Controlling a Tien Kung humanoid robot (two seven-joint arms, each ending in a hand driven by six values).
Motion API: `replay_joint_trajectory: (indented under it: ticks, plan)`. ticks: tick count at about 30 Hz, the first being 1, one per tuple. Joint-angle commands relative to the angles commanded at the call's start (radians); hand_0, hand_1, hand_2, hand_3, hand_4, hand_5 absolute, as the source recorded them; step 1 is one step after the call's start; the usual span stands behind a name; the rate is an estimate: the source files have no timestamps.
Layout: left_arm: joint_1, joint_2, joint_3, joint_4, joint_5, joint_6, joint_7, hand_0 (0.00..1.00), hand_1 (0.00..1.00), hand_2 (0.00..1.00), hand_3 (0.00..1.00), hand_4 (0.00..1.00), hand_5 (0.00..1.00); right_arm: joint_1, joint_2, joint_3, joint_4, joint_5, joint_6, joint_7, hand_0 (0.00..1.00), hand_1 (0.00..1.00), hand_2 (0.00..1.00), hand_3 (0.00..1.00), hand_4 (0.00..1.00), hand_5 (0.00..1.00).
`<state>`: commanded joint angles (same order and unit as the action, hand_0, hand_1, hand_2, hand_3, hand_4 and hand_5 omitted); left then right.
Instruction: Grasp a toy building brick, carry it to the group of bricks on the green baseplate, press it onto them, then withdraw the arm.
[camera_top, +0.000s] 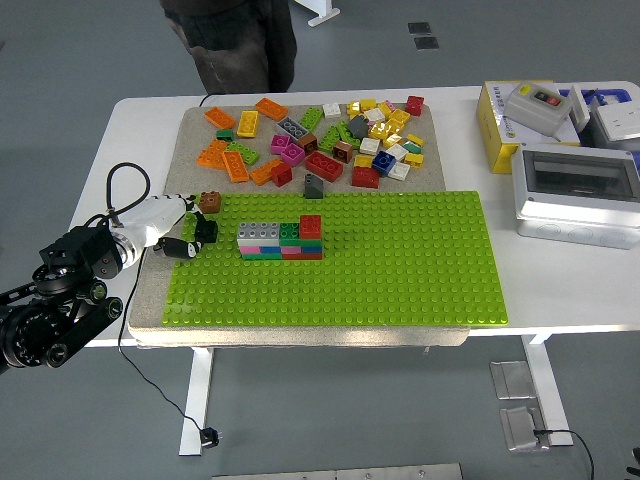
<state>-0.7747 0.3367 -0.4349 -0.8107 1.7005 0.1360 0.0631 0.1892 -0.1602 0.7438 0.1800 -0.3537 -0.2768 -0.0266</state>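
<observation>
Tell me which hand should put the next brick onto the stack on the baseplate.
Left. The left hand is already at the green baseplate's left edge with a black brick beside its open fingers, beside the brick stack. The right arm is barely visible.
</observation>
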Motion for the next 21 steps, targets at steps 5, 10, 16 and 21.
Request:
replay_joint_trajectory:
  ticks: [5, 10, 16, 21]
  plan:
    - [0.0, -0.002, 0.002, 0.003, -0.003, -0.001, -0.001, 0.998, 0.998, 0.998, 0.659, 0.488, 0.282, 0.0, 0.001, 0.004, 0.0, -0.004, 0.0, -0.001, 0.697, 0.667, 0.668, 0.67, 0.369, 0.811]
    - [0.0, -0.004, 0.004, 0.007, -0.008, -0.001, -0.002, 0.998, 0.998, 0.998, 0.659, 0.485, 0.275, 0.001, 0.001, 0.004, 0.0, -0.005, 0.0, -0.001, 0.697, 0.666, 0.668, 0.67, 0.368, 0.812]
    - [0.002, 0.001, -0.023, -0.009, -0.001, 0.002, -0.007, 0.998, 0.998, 0.998, 0.602, 0.471, 0.267, 0.001, 0.0, 0.001, 0.0, -0.001, 0.0, 0.0, 0.697, 0.666, 0.667, 0.669, 0.367, 0.813]
    - [0.007, 0.012, -0.06, -0.04, 0.007, 0.003, -0.008, 0.998, 0.998, 0.998, 0.554, 0.468, 0.266, -0.001, -0.002, -0.001, 0.0, 0.003, 0.0, 0.002, 0.698, 0.666, 0.666, 0.67, 0.366, 0.814]
